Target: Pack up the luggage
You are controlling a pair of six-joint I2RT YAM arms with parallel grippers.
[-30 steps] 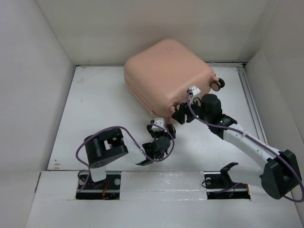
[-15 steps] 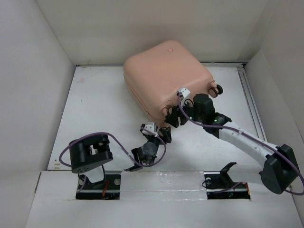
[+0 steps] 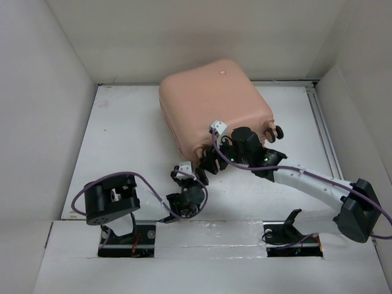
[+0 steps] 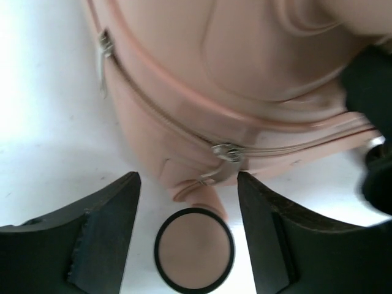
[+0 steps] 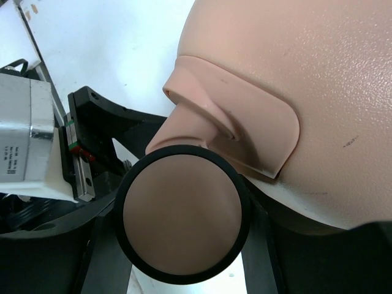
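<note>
The peach-pink luggage [image 3: 211,101] lies shut on the white table, its zipper [image 4: 153,104] closed and a pull [image 4: 228,153] hanging at the near corner. My left gripper [image 3: 184,173] is open at that corner. In the left wrist view a black-rimmed caster wheel [image 4: 194,248] sits between the left gripper's [image 4: 187,184] fingers with a gap on each side. My right gripper [image 3: 211,160] is at the same corner, higher up. In the right wrist view a second caster wheel [image 5: 182,213] fills the space between the fingers [image 5: 264,245], which press on it.
Two more caster wheels [image 3: 275,131] stick out on the luggage's right side. White walls close in the table on three sides. A metal rail [image 3: 321,122] runs along the right edge. The left arm's elbow [image 3: 110,205] and the right arm's elbow [image 3: 358,211] stand near the front.
The luggage has turned and slid left toward the front. Both grippers have moved left with its near corner. The left arm's elbow has swung left.
</note>
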